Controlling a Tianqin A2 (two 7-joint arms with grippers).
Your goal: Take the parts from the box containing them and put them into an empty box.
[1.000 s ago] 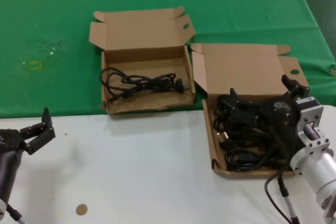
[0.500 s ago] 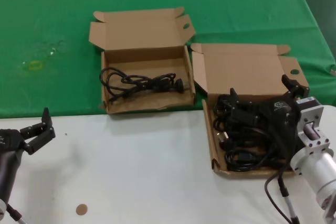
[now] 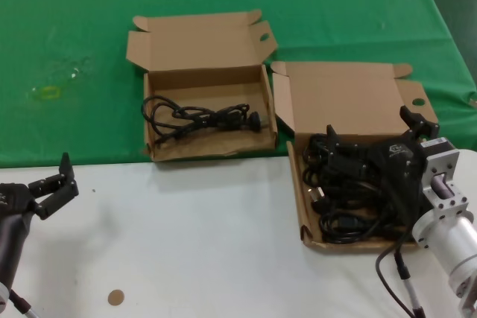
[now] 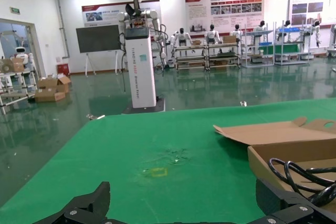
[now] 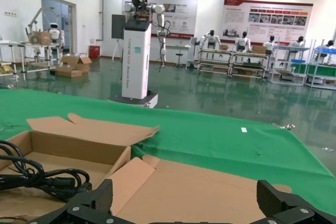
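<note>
Black cables, the parts [image 3: 344, 197], lie piled in the brown box containing them [image 3: 296, 193] at the right, with its lid [image 5: 205, 187] folded back. My right gripper [image 3: 369, 126] hovers open over that pile, its fingers [image 5: 103, 196] wide apart with nothing between them. The other brown box [image 3: 210, 148], farther back and to the left, holds one coiled black cable [image 3: 201, 117]. This box [image 4: 286, 157] and its cable [image 4: 302, 174] show in the left wrist view too. My left gripper [image 3: 63, 178] is open and idle over the white table at the near left.
A green cloth [image 3: 82, 27] covers the far half of the table; the near half is white [image 3: 194, 243]. A small brown disc [image 3: 115, 297] lies near the front edge. A yellow mark [image 3: 48, 93] shows on the cloth at the left.
</note>
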